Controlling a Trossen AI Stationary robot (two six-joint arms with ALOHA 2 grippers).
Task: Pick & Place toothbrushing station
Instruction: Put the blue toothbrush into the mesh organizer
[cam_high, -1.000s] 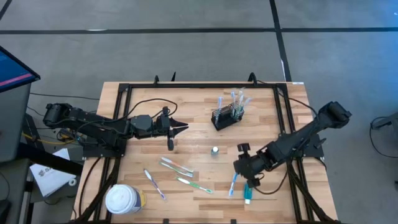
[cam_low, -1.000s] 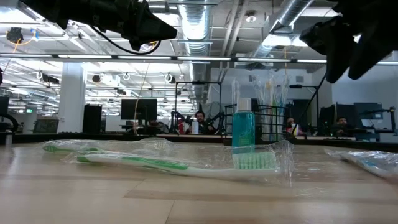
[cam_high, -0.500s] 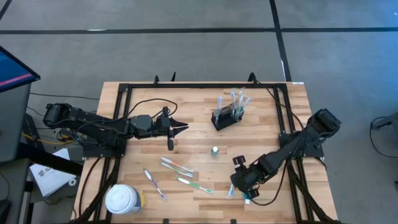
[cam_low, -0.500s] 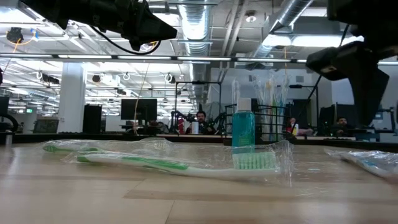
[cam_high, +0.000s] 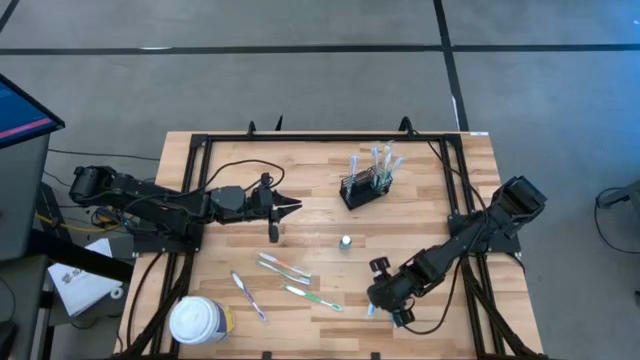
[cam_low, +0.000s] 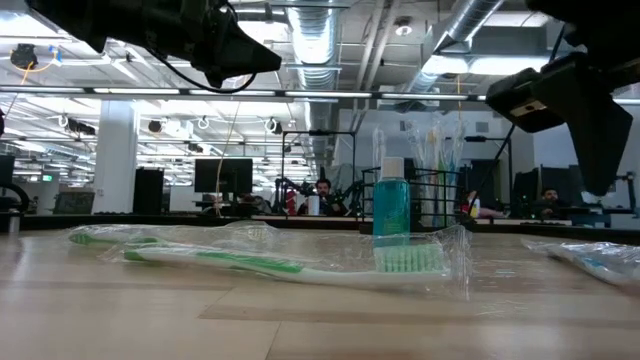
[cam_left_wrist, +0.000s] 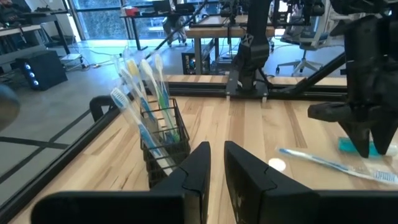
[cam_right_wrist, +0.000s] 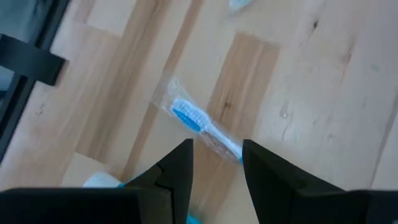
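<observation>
The black wire-mesh caddy (cam_high: 363, 188) stands at the far middle of the table with several wrapped toothbrushes upright in it; it also shows in the left wrist view (cam_left_wrist: 163, 146). A wrapped blue toothbrush (cam_right_wrist: 205, 127) lies flat on the wood at the near right. My right gripper (cam_right_wrist: 214, 152) is open above it, pointing down, its handle running under one finger. In the high view my right gripper (cam_high: 383, 303) covers most of that brush. A teal tube (cam_left_wrist: 349, 145) lies beside it. My left gripper (cam_high: 292, 207) is shut and empty, level above the table left of the caddy.
Four more wrapped toothbrushes (cam_high: 284, 267) (cam_high: 312, 297) (cam_high: 249, 298) lie at the near middle. A small teal bottle with a white cap (cam_high: 345, 242) stands mid-table. A white-lidded tub (cam_high: 198, 320) sits at the near left corner. A black frame (cam_high: 455, 170) rims the work area.
My right gripper has moved toward the table's near edge and a little left, coming down over the blue toothbrush, with its arm stretched lower. The toothbrush and tube lie where they were.
</observation>
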